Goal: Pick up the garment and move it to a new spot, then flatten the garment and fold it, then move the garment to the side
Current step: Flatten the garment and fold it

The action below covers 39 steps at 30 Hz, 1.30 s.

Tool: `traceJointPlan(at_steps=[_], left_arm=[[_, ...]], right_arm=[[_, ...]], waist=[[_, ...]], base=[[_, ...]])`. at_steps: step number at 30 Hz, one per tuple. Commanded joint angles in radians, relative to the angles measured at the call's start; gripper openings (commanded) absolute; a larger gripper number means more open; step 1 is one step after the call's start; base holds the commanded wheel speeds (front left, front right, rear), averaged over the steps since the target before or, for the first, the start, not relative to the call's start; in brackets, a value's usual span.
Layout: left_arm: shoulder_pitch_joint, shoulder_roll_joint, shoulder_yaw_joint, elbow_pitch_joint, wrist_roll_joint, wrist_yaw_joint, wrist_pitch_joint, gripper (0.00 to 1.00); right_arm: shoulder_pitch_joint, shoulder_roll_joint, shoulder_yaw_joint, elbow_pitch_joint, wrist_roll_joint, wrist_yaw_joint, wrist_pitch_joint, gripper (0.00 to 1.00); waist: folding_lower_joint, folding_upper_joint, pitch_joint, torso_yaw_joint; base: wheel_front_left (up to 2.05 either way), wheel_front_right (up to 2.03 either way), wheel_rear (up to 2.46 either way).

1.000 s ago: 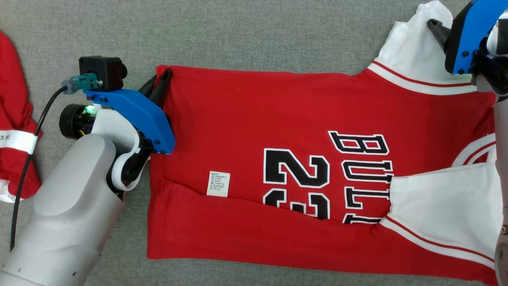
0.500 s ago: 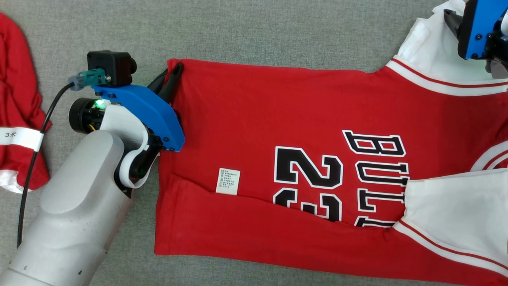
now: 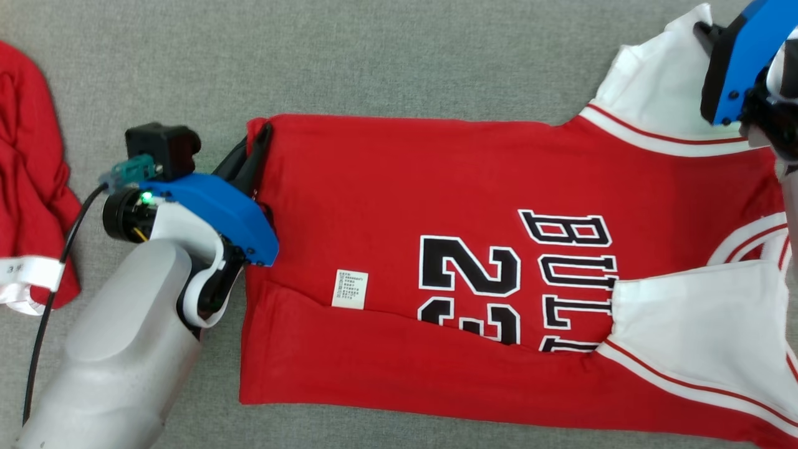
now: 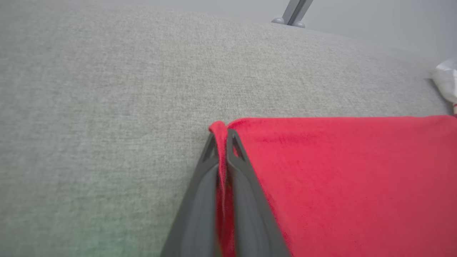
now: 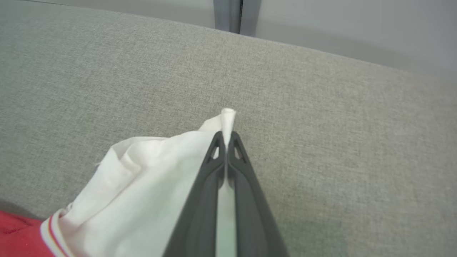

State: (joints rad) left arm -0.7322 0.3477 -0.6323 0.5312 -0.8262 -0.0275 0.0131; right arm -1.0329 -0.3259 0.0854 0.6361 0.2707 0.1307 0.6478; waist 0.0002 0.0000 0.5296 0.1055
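While the garment [image 3: 405,187] lies spread lengthwise across the grey worktop [image 3: 374,56], I'm looking at a red jersey with black lettering facing up. Its near long edge is folded up over the body, and that fold covers part of the numbers. The near white sleeve [image 3: 692,318] lies over the end of the lettering. A small white care label [image 3: 349,289] sits on the red, just above the fold line. My left hand [image 4: 221,135] is clenched on the far hem corner, with red cloth pinched between its dark fingers [image 4: 200,200]. My right hand [image 5: 225,137] is clamped on the far white sleeve [image 5: 150,178], and a little white peak pokes out past the fingertips. Off to my left, well apart, a second red garment [image 3: 31,174] sits bunched up.
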Motion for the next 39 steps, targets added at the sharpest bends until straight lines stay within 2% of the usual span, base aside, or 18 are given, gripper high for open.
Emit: traceJointPlan(at_steps=[1,5,10,17,28,35,39], left_arm=[[0.016,0.011,0.002,0.005,0.006,-0.002,-0.014,0.00],[0.059,0.022,-0.001,-0.013,0.010,-0.030,-0.080,0.00],[0.129,0.047,-0.028,-0.052,0.039,-0.052,-0.149,0.00],[0.206,0.079,-0.048,-0.068,0.069,-0.061,-0.223,0.00],[0.298,0.140,-0.065,-0.086,0.147,-0.071,-0.273,0.00],[0.332,0.168,-0.082,-0.068,0.210,-0.076,-0.279,0.00],[0.350,0.164,-0.068,-0.065,0.236,-0.072,-0.279,0.00]], right_arm=[[0.021,-0.013,0.008,-0.013,0.016,0.000,-0.015,0.00],[0.107,-0.027,0.045,-0.089,0.128,0.000,-0.076,0.00],[0.265,-0.081,0.051,-0.231,0.227,0.000,-0.121,0.00],[0.507,-0.102,-0.019,-0.424,0.302,0.000,-0.126,0.00],[0.823,-0.013,-0.150,-0.654,0.308,0.000,-0.035,0.00],[0.942,0.064,-0.192,-0.755,0.279,0.000,0.027,0.00],[0.991,0.096,-0.214,-0.793,0.256,0.000,0.073,0.00]], waist=[[-0.0002,0.0000,-0.022,-0.015],[-0.0002,0.0000,-0.069,-0.032],[-0.0002,0.0000,-0.122,-0.045],[-0.0002,0.0000,-0.192,-0.067],[-0.0002,0.0000,-0.257,-0.095],[-0.0002,0.0000,-0.274,-0.107],[-0.0002,0.0000,-0.282,-0.109]], base=[[0.00,0.00,0.00],[0.00,0.00,0.00],[0.00,0.00,0.00],[0.00,0.00,0.00],[0.00,0.00,0.00],[0.00,0.00,0.00],[0.00,0.00,0.00]])
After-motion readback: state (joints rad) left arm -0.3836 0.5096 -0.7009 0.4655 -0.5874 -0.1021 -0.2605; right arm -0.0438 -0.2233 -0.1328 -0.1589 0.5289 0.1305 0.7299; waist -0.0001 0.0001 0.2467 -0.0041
